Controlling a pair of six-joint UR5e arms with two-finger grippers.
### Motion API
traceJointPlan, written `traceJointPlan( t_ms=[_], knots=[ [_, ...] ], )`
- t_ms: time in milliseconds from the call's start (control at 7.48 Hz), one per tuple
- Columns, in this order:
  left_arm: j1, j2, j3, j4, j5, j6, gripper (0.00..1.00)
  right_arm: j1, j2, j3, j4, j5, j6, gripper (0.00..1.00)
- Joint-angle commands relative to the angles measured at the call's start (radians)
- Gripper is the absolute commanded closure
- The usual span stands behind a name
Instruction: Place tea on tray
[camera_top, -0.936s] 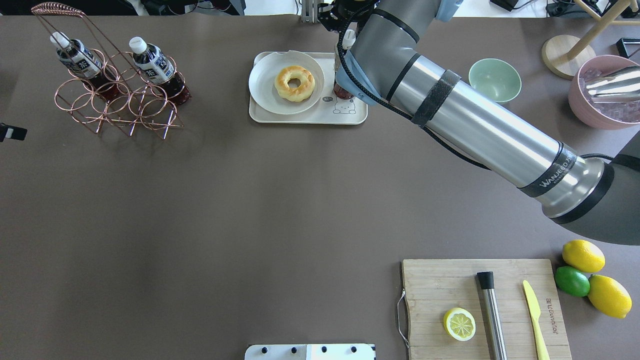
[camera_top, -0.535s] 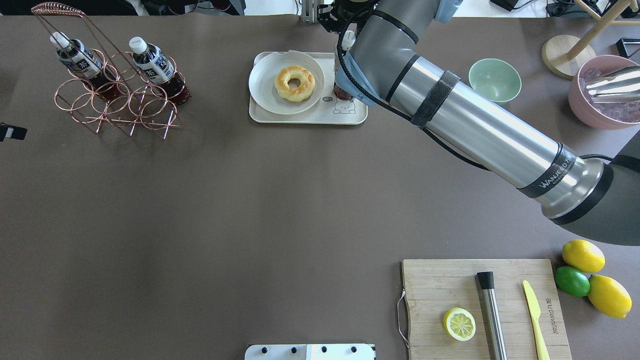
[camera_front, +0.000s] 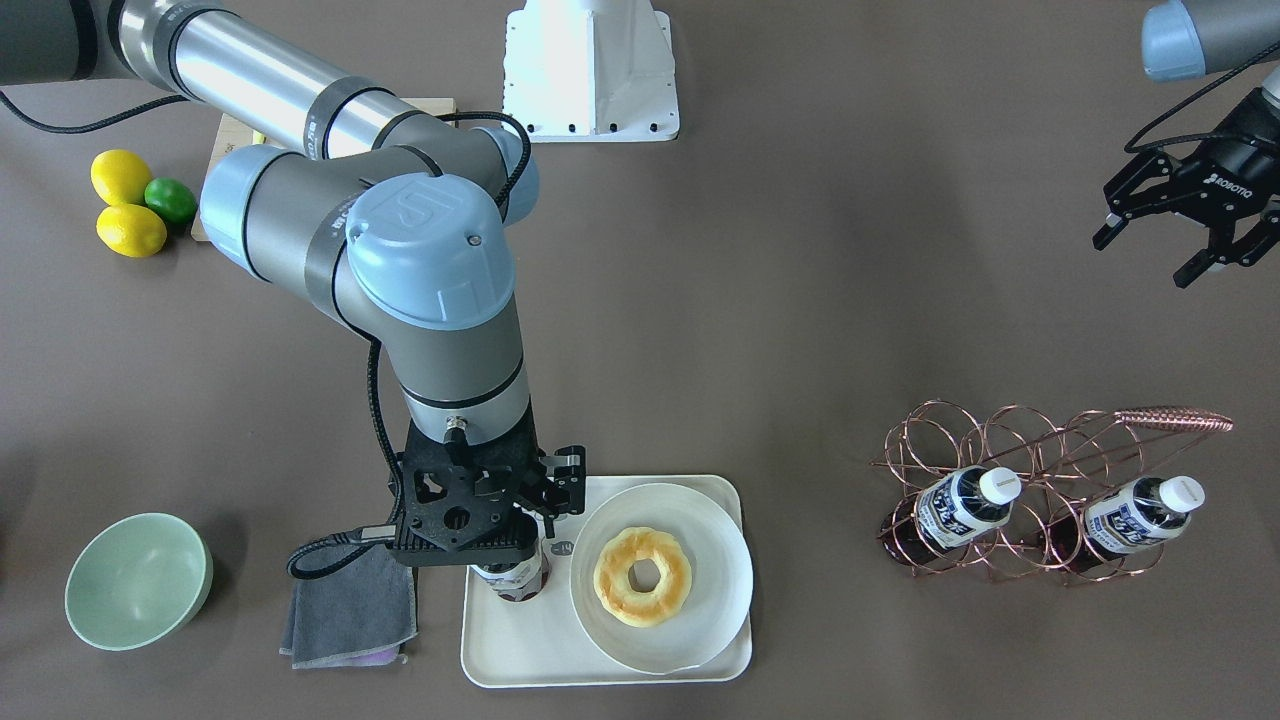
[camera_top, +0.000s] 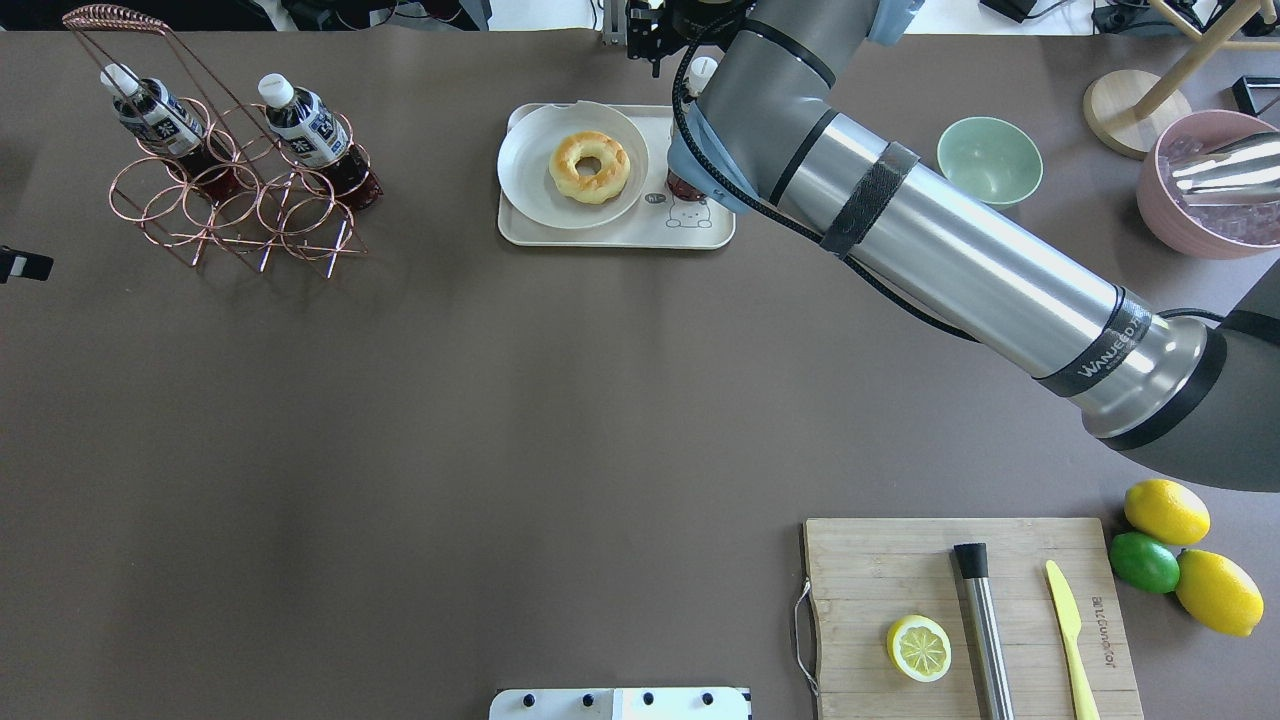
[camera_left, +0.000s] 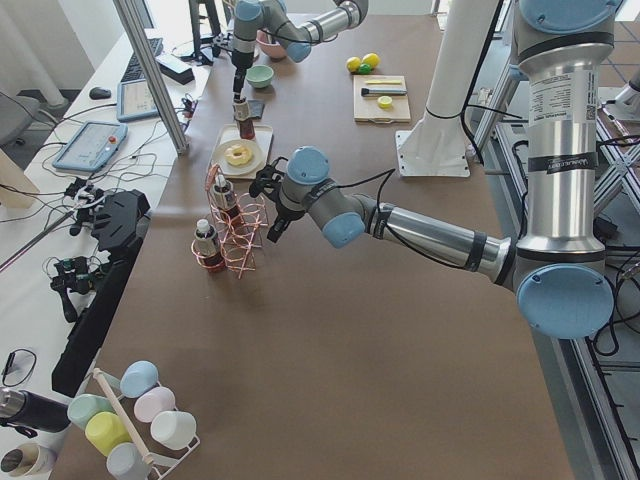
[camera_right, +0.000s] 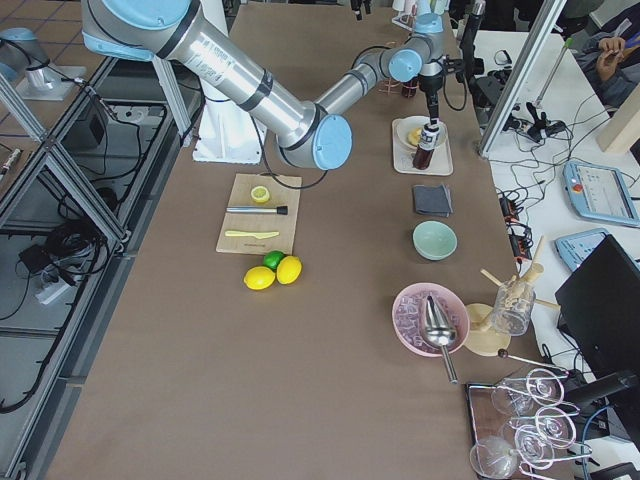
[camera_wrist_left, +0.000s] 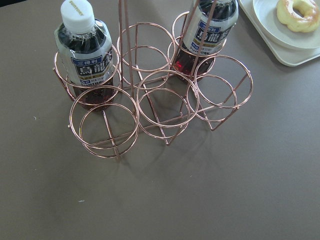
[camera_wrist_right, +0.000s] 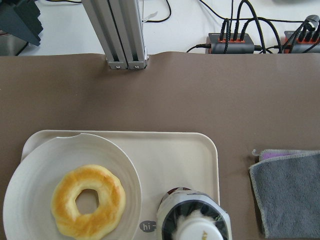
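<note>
The tea (camera_front: 512, 582) stands upright on the tray (camera_front: 520, 655), at 9 o'clock of the plate (camera_front: 715, 600) in the front view. Nothing grips it. The right gripper (camera_front: 495, 520) hangs straight above its cap, jaws spread and touching nothing. A donut (camera_front: 642, 577) lies on the plate. A grey cloth (camera_front: 350, 610) sits on the counter (camera_front: 800, 300) at the tray's 9 o'clock. Well off at 3 o'clock, the rack (camera_front: 1000, 440) holds two more bottles (camera_front: 955, 510) — the left gripper (camera_front: 1145, 255) hovers beyond it at 1 o'clock, jaws apart and empty.

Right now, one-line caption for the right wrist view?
Tea bottle standing on the tray beside the donut, grey cloth at right.
</note>
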Motion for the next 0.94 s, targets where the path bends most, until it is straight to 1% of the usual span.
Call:
traceJointPlan(
  t_ms=[0, 134, 267, 401, 535, 668, 802],
  knots=[
    [-0.008, 0.005, -0.002, 0.006, 0.000, 0.001, 0.04, 0.033, -0.008, 0.087, -0.045, 0.062, 0.001, 0.00],
    [-0.062, 0.007, -0.001, 0.038, 0.000, 0.014, 0.04, 0.070, -0.048, 0.178, -0.129, 0.110, -0.011, 0.00],
    [-0.078, 0.002, -0.019, 0.122, 0.002, 0.020, 0.04, 0.096, -0.195, 0.363, -0.150, 0.124, -0.057, 0.00],
    [-0.118, 0.001, -0.022, 0.212, -0.001, 0.075, 0.04, 0.152, -0.356, 0.520, -0.150, 0.196, -0.123, 0.00],
    [-0.158, -0.027, -0.025, 0.357, 0.000, 0.143, 0.04, 0.230, -0.480, 0.618, -0.150, 0.269, -0.183, 0.00],
    [-0.228, -0.085, -0.022, 0.543, 0.002, 0.232, 0.04, 0.284, -0.596, 0.677, -0.150, 0.325, -0.253, 0.00],
    [-0.288, -0.163, -0.004, 0.733, 0.003, 0.338, 0.04, 0.330, -0.704, 0.725, -0.151, 0.354, -0.340, 0.00]
  ],
)
